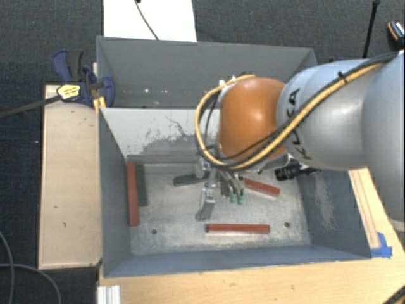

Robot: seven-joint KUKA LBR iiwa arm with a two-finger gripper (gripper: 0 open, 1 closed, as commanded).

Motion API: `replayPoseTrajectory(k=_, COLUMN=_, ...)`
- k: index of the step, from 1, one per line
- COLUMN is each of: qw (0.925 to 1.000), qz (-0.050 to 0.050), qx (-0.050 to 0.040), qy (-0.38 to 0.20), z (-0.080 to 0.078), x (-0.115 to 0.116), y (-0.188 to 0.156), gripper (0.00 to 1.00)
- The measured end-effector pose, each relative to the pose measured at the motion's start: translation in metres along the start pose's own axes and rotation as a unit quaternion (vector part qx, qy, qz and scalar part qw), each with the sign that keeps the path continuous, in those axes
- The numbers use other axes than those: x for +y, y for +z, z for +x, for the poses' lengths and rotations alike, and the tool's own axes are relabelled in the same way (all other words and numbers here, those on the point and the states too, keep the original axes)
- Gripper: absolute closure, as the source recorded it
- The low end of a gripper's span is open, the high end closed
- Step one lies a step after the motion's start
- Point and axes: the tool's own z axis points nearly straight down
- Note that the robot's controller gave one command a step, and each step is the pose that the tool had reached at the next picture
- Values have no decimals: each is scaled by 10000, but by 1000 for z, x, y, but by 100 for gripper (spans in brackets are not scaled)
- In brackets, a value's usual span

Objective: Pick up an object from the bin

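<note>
Claw (220, 189): low over the middle of the bin (209, 75) floor, tucked under the orange cover (250, 122). You cannot tell whether it is apart or together, because the cover and wrist hang over it.
Task's thing: nothing is visibly held. The likeliest candidates are the things crowded at the floor's middle, right by the claw.
Green stick (185, 180): lies flat, running from the claw toward the left wall, with its near end just beside the claw.
Grey piece (205, 208): slants from the claw toward the front edge. You can't tell if it touches the claw.
Short red bar (262, 188): flat, just to the claw's right, half under the arm.
Small green bit (235, 198): right at the claw's right side, too small to name.
Long red bar (237, 228): flat and alone, parallel to the front edge, with open floor all round.
Left red bar (133, 195): lies along the left wall, with a dark bar (143, 183) just beside it on the inner side.
Why the claw sits here: judging by the layout, the middle gives you room on both sides of a thing, while the wall pair leaves little space for a grip.
Cables (202, 125): looped round the cover on the left side, clear of the bin's things.
Risk: with three things so close together, closing here could catch two or nudge one aside.
</note>
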Motion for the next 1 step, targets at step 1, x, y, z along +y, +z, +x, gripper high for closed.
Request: replayPoseTrajectory(k=1, qw=9988, qz=-2, qx=13, qy=-483, z=-60, x=-15, y=89, gripper=0)
